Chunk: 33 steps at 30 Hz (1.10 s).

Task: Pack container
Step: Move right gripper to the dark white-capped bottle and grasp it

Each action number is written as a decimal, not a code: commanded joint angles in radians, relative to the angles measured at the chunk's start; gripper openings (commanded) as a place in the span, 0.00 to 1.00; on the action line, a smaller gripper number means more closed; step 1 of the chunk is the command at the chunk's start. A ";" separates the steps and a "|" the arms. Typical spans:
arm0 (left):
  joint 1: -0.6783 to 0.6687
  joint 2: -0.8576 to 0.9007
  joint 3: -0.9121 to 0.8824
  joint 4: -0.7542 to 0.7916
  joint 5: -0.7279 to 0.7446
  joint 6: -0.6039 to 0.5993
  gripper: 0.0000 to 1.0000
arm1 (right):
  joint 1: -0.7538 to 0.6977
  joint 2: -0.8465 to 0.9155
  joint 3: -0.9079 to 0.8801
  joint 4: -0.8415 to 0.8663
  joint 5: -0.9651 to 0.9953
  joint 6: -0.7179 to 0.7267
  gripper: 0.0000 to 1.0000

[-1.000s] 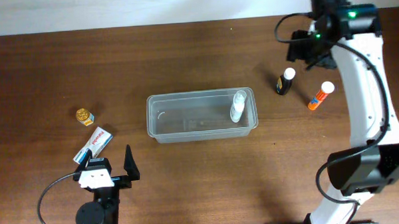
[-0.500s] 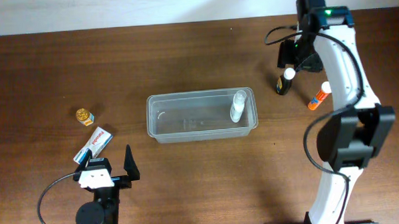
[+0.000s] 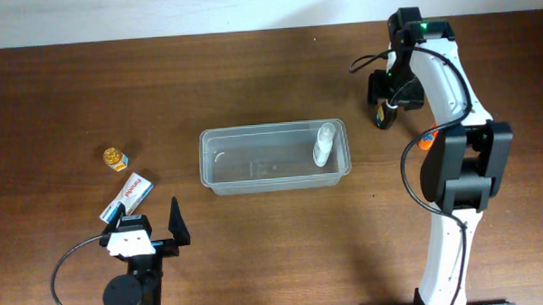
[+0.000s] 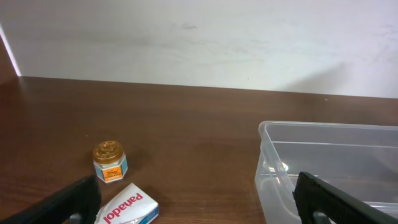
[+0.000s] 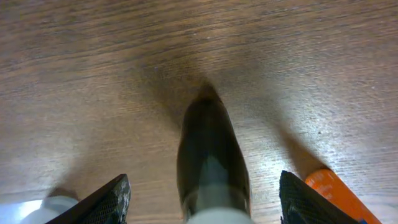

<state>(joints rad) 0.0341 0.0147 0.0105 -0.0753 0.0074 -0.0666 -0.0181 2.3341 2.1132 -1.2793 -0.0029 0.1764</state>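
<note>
- Container sitting at the middle of the tabletop, one clear bottle standing inside at its right end.
- Right gripper hovering over the dark bottle, jaws spread either side, not touching.
- Left gripper idling, jaws spread wide, empty.
- Waiting outside: orange tube, gold-lidded jar, Panadol box. Packing looking barely begun.

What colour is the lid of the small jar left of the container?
Gold; the lid shows best in the left wrist view.

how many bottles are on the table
3: a clear one standing in the container's right end, a dark one right of the container, an orange one beyond it, mostly hidden overhead.
</note>
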 commanded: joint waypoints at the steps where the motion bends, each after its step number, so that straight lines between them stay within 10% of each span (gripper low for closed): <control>1: 0.003 -0.010 -0.002 -0.008 -0.003 0.019 1.00 | -0.018 0.029 0.001 0.003 -0.017 -0.016 0.64; 17: 0.003 -0.010 -0.002 -0.008 -0.004 0.019 1.00 | -0.023 0.035 -0.039 0.036 -0.021 -0.031 0.19; 33: 0.003 -0.010 -0.002 -0.008 -0.003 0.019 1.00 | -0.021 -0.047 0.069 -0.106 -0.084 -0.042 0.16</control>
<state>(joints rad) 0.0341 0.0147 0.0105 -0.0753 0.0074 -0.0666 -0.0349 2.3493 2.1246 -1.3724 -0.0494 0.1493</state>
